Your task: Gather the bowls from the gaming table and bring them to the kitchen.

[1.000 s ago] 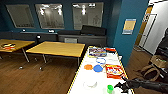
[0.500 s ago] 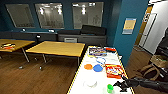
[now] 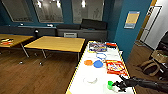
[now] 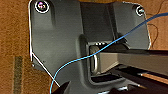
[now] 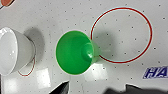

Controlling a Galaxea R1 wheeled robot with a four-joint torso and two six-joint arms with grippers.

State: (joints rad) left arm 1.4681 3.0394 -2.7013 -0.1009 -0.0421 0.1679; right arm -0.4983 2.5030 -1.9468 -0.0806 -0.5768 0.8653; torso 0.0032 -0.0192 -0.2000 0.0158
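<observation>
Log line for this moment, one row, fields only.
right pincer: beside green cup, grip unclear | white bowl, orange bowl, blue bowl: on gaming table | red snack bag: on table

Gaming table [image 3: 82,72] top glossy white; green cup [image 5: 75,52] smooth plastic; floor [image 3: 37,75] wood.

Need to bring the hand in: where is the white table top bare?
Bare top lies along the near left edge, beside the white bowl, and between it and the orange bowl. Crowded: far end, red snack bag, green cup by the right hand.
</observation>
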